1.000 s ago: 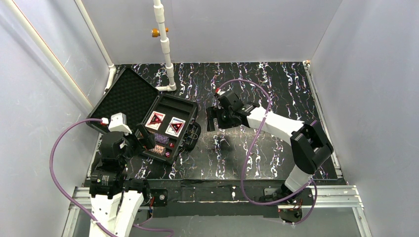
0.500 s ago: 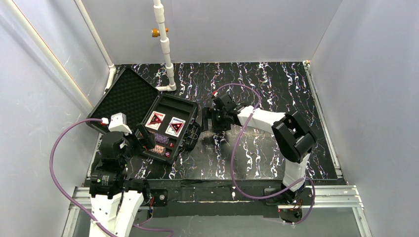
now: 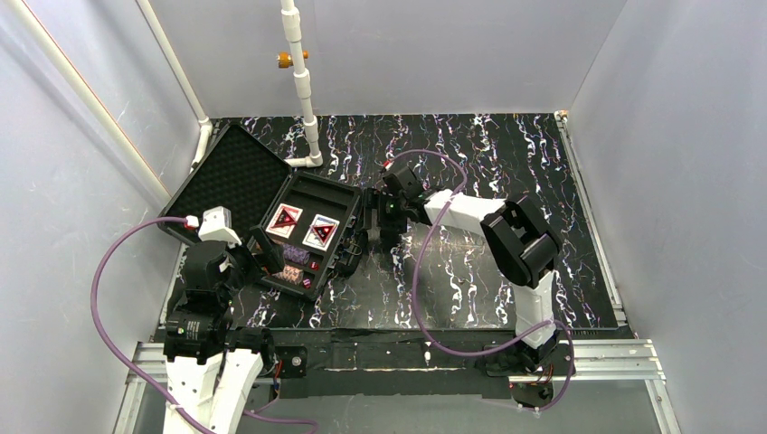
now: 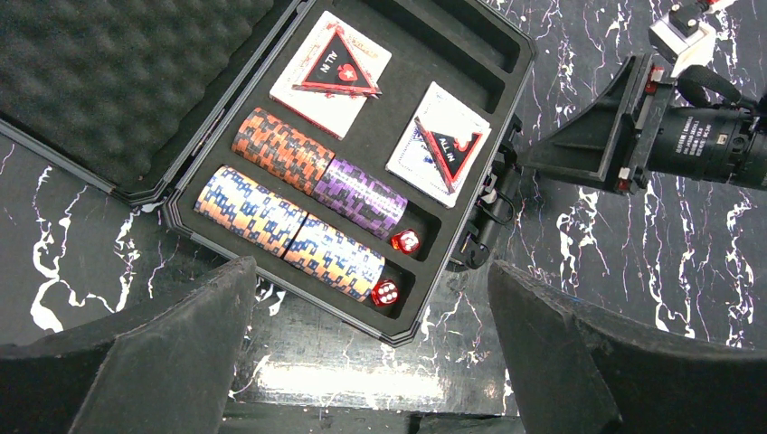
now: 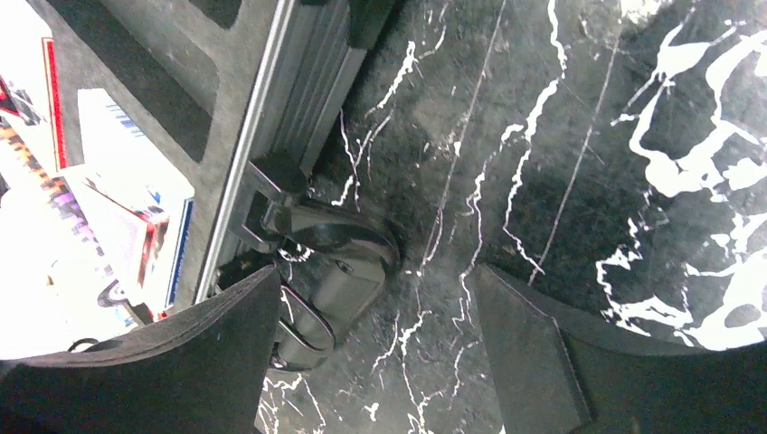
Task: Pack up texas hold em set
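the right arm has swung in across the black white-veined desk (image 3: 470, 154) toward the black rectangular hard plastic case (image 4: 425, 27), and its right claw (image 5: 375, 289) now sits at the case's handle side. the left arm has not shifted.

the case lies open on the desk, with its foam-lined lid (image 3: 235, 176) laid back on the side away from the handle. in the tray are two card decks (image 4: 331, 63), each topped by a red triangle (image 4: 440, 145), rows of chip stacks (image 4: 307, 194) beside them, and two tiny red dice (image 4: 404, 240) at the ends of the rows.

the right claw is spread wide and grips nothing. the black case handle (image 5: 335, 262) lies just inside one of its fingers (image 5: 208, 353). the left claw (image 4: 371, 280) hangs above the case's near edge, fully spread and empty.

the filling looks done, so the step in hand is most likely closing up. the right claw seems placed to take the handle or steady the tray. next, the lid must be swung over from the far side and pressed down without jolting the loose dice and triangles.
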`<state>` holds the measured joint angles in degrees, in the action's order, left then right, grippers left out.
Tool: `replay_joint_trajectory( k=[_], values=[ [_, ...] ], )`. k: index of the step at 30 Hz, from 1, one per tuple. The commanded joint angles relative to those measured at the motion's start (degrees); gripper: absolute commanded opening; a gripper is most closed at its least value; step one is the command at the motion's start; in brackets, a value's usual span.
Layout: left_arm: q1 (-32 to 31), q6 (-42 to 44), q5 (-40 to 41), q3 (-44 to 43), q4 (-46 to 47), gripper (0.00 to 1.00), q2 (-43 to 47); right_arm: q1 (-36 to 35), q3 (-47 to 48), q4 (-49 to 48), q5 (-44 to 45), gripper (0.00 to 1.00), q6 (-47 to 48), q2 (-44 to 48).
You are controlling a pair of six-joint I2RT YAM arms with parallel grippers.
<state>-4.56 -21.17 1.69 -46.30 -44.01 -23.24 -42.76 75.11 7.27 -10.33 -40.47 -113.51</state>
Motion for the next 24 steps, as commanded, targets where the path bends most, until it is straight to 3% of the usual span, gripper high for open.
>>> replay_joint_trajectory(
  k=[1,10,24],
  values=[
    [0.3,0.5,-0.4,-0.2,-0.5,0.99,-0.5,-0.5,2.2,-1.0,-0.3,0.84,-0.6,-3.0],
    [0.3,0.4,-0.1,-0.1,-0.4,0.99,0.0,-3.7,5.7,2.5,2.9,0.66,2.7,-8.3],
    [0.3,0.5,-0.2,-0.1,-0.4,0.99,-0.2,-4.3,3.0,4.5,7.1,0.21,4.9,-6.0]
  ],
)
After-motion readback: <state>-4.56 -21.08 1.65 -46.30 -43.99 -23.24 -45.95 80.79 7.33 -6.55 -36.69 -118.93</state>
